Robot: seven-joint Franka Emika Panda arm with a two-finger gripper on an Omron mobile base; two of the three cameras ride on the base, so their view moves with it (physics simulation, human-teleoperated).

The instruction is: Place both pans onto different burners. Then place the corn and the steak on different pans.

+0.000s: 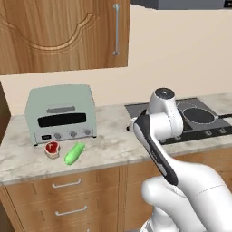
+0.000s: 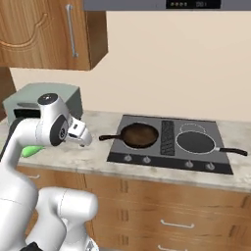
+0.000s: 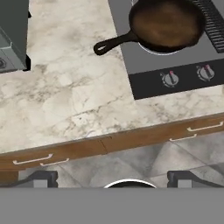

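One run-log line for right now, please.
pincer open, empty | rusty brown cast-iron skillet and flat dark grey pan on separate burners | green corn cob, red steak on marble counter

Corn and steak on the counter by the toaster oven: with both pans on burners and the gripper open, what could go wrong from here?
1. The corn and steak lie close together; the open gripper may nudge one while taking the other.
2. Both sit just before the toaster oven, so a steep approach might clip it.
3. The skillet handle juts left over the counter, in the arm's likely carrying path.
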